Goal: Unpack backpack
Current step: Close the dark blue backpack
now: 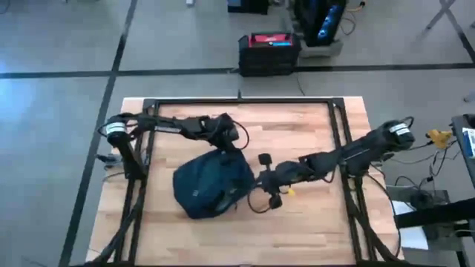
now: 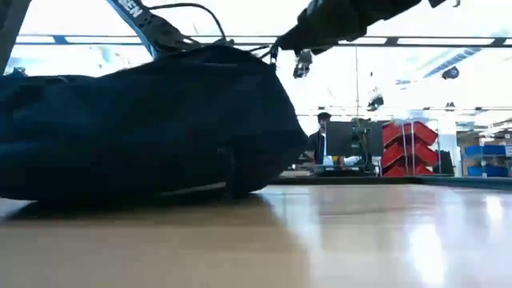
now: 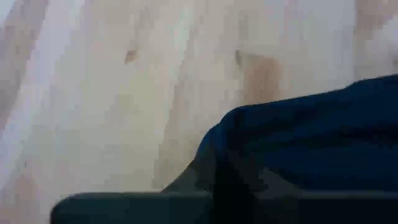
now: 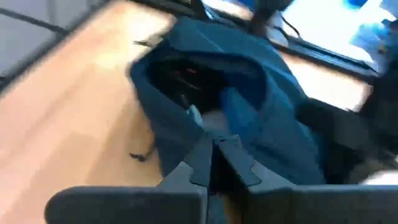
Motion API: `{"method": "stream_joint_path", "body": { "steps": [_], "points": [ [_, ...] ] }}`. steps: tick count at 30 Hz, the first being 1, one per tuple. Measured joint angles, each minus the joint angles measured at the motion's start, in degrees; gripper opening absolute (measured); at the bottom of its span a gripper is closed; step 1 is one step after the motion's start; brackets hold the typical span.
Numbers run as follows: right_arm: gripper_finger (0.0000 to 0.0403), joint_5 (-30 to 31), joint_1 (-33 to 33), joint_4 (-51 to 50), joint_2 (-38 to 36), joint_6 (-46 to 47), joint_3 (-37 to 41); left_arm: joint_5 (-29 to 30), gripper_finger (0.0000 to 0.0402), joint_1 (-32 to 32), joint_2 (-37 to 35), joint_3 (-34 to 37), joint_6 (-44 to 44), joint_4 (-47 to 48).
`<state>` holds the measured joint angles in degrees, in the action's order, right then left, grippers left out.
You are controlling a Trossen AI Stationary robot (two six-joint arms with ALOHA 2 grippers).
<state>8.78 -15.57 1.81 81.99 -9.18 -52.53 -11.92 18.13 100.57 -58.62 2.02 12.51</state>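
The dark navy backpack (image 1: 208,185) lies on its side in the middle of the wooden table, bulging and resting on its broad face (image 2: 144,120). Its mouth (image 4: 183,74) gapes open toward my right wrist camera, and the inside is dark. My left gripper (image 1: 228,147) is shut at the backpack's far upper edge. My right gripper (image 1: 256,182) is shut at the backpack's right side, by the open mouth. My left gripper has navy fabric (image 3: 249,168) at the backpack's far edge between its shut fingers, slanting down from the table's far left. Which part it has, and how many layers, cannot be told. My right gripper pinches blue fabric (image 4: 239,121) beside the open mouth at its shut fingertips (image 4: 233,155), coming from the table's right and slanting slightly down. The fabric there stands raised off the table; the rest of the backpack lies on the wood.
A black metal frame (image 1: 245,101) runs around the tabletop. Bare wood (image 1: 297,230) lies near the front edge and left of the backpack. A black case (image 1: 269,48) stands on the floor beyond the far edge. A person (image 2: 322,136) sits at a monitor in the room behind.
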Motion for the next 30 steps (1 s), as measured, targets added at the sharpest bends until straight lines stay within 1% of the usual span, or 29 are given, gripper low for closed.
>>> {"method": "stream_joint_path", "body": {
  "steps": [3, 5, 8, 10, 13, 15, 17, 20, 23, 27, 30],
  "points": [
    [0.0000, 0.30, 0.42, -2.86, -0.21, 1.88, 0.00, 0.20, 0.0000, -0.56, -0.10, 1.38, 1.46, -0.36],
    [0.0000, 1.91, 0.89, -6.09, -0.70, 2.08, -0.02, -0.03, 0.0000, -0.94, -0.31, 1.76, 3.73, 1.41],
    [0.0000, 9.10, 2.22, -12.08, -2.32, 2.98, -0.02, 0.05, 0.0000, -2.40, -1.20, 1.68, 5.47, 6.72],
    [0.0000, 12.15, 3.55, -15.70, -3.66, 3.04, 0.00, 0.82, 0.0000, -3.75, -2.50, 1.50, 6.32, 11.33],
    [0.0000, 13.36, 6.34, -18.28, -5.41, 2.83, 0.20, 3.78, 0.0000, -5.88, -5.89, 1.41, 7.65, 17.87],
    [0.0000, 13.84, 8.16, -18.16, -5.91, 1.80, 0.42, 6.91, 0.0000, -7.07, -8.90, 1.38, 8.09, 22.06],
    [0.0000, 13.66, 9.76, -17.56, -5.91, 0.71, 0.48, 11.16, 0.0000, -7.89, -11.68, 1.43, 8.09, 24.03],
    [0.0000, 11.98, 11.58, -15.63, -5.20, -0.72, 0.48, 18.11, 0.0005, -8.06, -15.34, 1.64, 7.82, 23.75],
    [0.0000, 10.87, 12.34, -14.53, -4.34, -1.30, 0.55, 21.94, 0.0018, -7.86, -17.85, 1.67, 6.02, 20.05],
    [0.0000, 10.36, 12.21, -14.34, -4.31, -2.13, 0.55, 22.00, 0.0049, -7.72, -20.54, 1.63, 3.01, 16.95],
    [0.0000, 10.23, 12.19, -14.36, -4.32, -2.40, 0.55, 21.98, 0.0084, -7.43, -22.05, 1.63, 2.95, 16.93]
  ]
}}
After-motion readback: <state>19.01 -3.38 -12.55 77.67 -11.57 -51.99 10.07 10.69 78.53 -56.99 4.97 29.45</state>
